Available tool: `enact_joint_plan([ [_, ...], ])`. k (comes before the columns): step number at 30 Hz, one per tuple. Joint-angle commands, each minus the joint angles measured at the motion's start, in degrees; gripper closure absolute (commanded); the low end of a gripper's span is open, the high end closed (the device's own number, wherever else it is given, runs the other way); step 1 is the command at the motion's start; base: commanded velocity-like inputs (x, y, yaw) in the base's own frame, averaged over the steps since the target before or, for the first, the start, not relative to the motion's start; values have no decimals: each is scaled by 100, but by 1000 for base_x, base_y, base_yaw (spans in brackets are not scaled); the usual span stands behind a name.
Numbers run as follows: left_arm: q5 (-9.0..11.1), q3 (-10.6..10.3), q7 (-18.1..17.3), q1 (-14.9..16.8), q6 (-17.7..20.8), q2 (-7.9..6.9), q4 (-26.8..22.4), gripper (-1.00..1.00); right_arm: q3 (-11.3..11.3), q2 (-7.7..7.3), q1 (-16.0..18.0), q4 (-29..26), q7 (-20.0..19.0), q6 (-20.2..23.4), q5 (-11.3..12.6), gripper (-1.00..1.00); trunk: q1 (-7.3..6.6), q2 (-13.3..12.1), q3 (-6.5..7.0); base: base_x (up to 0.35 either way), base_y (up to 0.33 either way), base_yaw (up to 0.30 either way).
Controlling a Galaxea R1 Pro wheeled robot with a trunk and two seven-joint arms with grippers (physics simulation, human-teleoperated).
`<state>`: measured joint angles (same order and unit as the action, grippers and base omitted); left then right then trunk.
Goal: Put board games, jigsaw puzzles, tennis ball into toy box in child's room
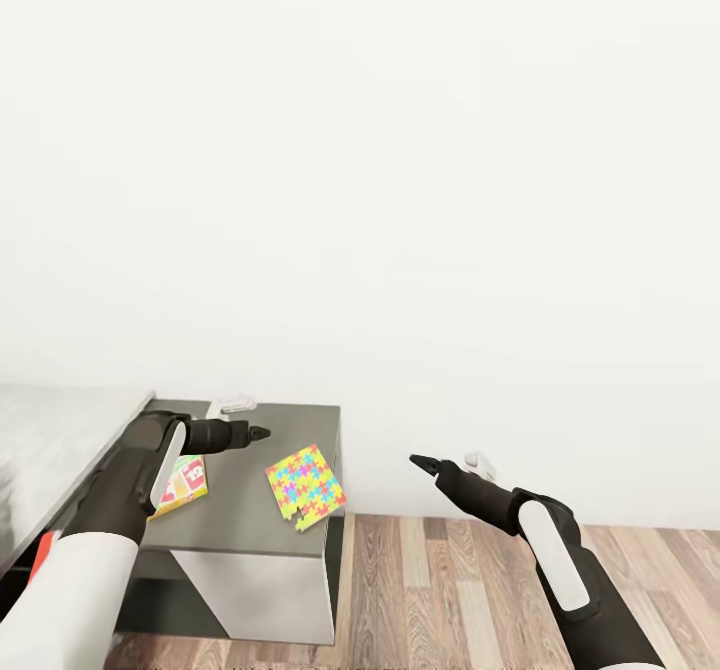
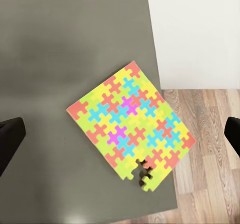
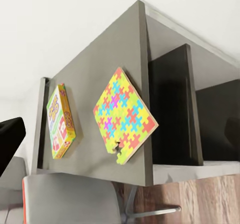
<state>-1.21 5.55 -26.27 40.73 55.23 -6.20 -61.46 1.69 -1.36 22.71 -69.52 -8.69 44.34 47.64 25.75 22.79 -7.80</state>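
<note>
1. Yellow multicoloured flat jigsaw slab (image 1: 306, 486) is lying on the dark grey desk corner (image 1: 240, 510), at its edge.
2. Left gripper (image 2: 120, 139) is hovering over it, jaws apart.
3. Right gripper (image 1: 424, 463) is hanging over the wood floor (image 1: 450, 590); state unclear.

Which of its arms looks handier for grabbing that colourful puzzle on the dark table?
Probably the left. The left gripper hovers over the dark table, its open fingers framing the jigsaw puzzle in its wrist view. The right gripper hangs off the table's end, above the wooden floor.
</note>
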Motion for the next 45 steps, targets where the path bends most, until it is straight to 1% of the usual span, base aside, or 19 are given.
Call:
enact_joint_plan([
  [1, -13, 8, -27, 6, 11, 4, -5, -100, 12, 2, 5, -1, -32, 30, -24, -100, 3, 13, -22, 0, 0, 0],
  [6, -22, 8, -27, 6, -56, 50, -4, -100, 13, 2, 3, 0, -29, 27, -25, -100, 3, 13, -69, 0, 0, 0],
  [10, -31, 8, -27, 6, -84, 138, 9, -100, 15, 3, 5, 3, -28, 23, -20, -100, 3, 13, -107, 0, 0, 0],
  [15, -36, 8, -27, 6, -183, 195, 25, -100, 18, -2, 4, 6, -27, 22, -22, -100, 3, 13, -154, 0, 0, 0],
  [23, -37, 8, -27, 6, -258, 205, 126, -100, 23, -4, 5, 8, -27, 22, -21, -100, 3, 13, -229, 0, 0, 0],
  [45, -37, 8, -27, 6, -267, 207, 143, -100, 20, -4, 5, 9, -27, 22, -23, -100, 3, 13, -437, 0, 0, 0],
])
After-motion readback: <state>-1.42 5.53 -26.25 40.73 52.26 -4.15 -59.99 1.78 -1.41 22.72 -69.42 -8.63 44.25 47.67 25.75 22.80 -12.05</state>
